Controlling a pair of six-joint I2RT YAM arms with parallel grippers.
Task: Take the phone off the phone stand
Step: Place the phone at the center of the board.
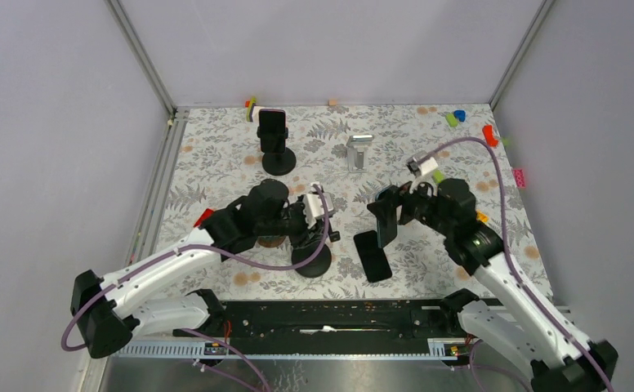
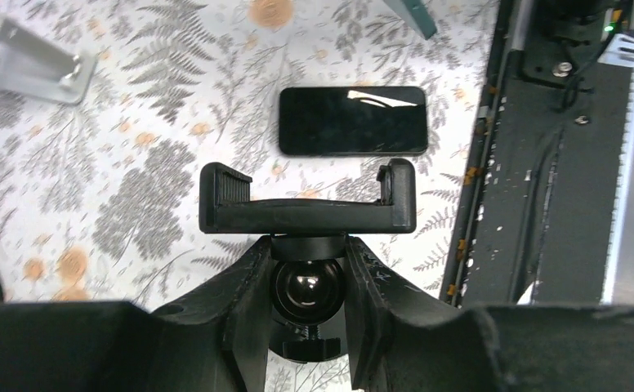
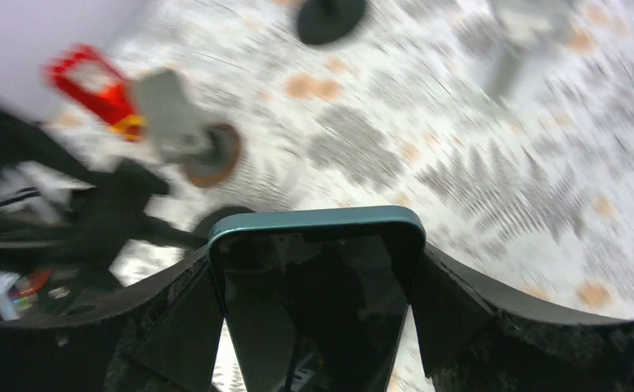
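- A black mounting rail [image 1: 338,317] is seen along the bottom of the top view, with both arm bases on it.
- Just above it, lower centre, a black slab phone [image 1: 372,255] is laid flat, screen up, on the fern-print table cover [image 1: 428,139], apart from both grippers.
- Left of that, the black clamp-type phone stand with a round base [image 1: 312,260] is stood on the cover.
- The stand is gripped by the left gripper [image 2: 307,249], whose fingers [image 2: 248,278] are closed from both sides on the ball joint under the cradle.
- In the left wrist view the cradle's two clamp arms are pointed toward the flat phone, not touching it.
- Right of centre, the teal-framed dark-screen phone [image 3: 318,302] is gripped by the right gripper [image 3: 316,269], pinched across its width and raised off the cover.
- That phone is held apart from the stand's cradle, to its right in the top view.
- The right wrist view is blurred, so background detail cannot be read.
- Further up, at centre, a silver metal bracket stand [image 1: 359,151] is stood alone.
- At the upper left of the cover, a second black stand on a round base [image 1: 279,162] is seen with another black phone [image 1: 272,124] clamped upright in it.
- Along the far edge small coloured blocks [image 1: 457,117] are scattered; what they are cannot be told.
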